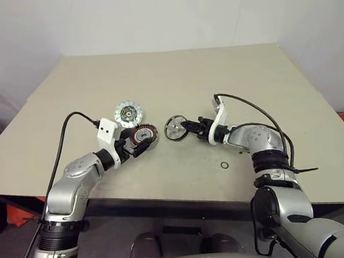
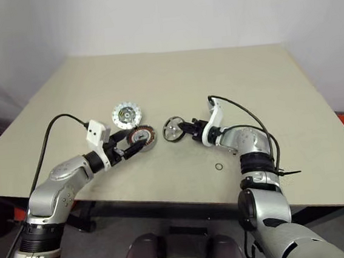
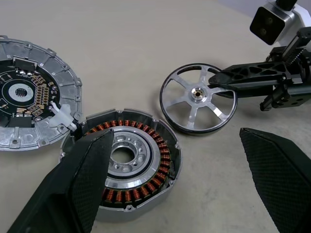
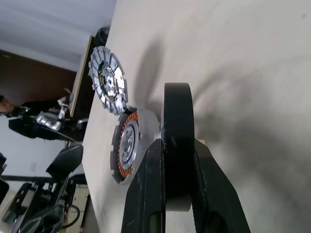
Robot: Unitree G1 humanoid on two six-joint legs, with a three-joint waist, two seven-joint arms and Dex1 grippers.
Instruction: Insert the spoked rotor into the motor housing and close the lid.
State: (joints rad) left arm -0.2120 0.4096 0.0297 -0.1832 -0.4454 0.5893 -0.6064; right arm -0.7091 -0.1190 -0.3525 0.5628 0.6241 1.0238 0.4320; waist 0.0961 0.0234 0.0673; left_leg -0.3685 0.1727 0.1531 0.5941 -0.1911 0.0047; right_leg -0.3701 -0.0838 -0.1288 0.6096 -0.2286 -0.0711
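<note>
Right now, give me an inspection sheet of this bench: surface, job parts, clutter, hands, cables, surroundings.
Surface: beige table, bare apart from the parts.
Motor housing: lying on the table, copper windings exposed, no rotor inside.
Spoked rotor: pinched at its rim, beside the housing, not yet inserted.
Lid: flat on the table, touching the housing's far edge.
Clutter: small black ring near the right arm.
Left hand: open, fingers either side of the housing.
Right hand: shut on the spoked rotor.
Cables: black cable on the left arm, another on the right.
Surroundings: white wall behind the table.
</note>
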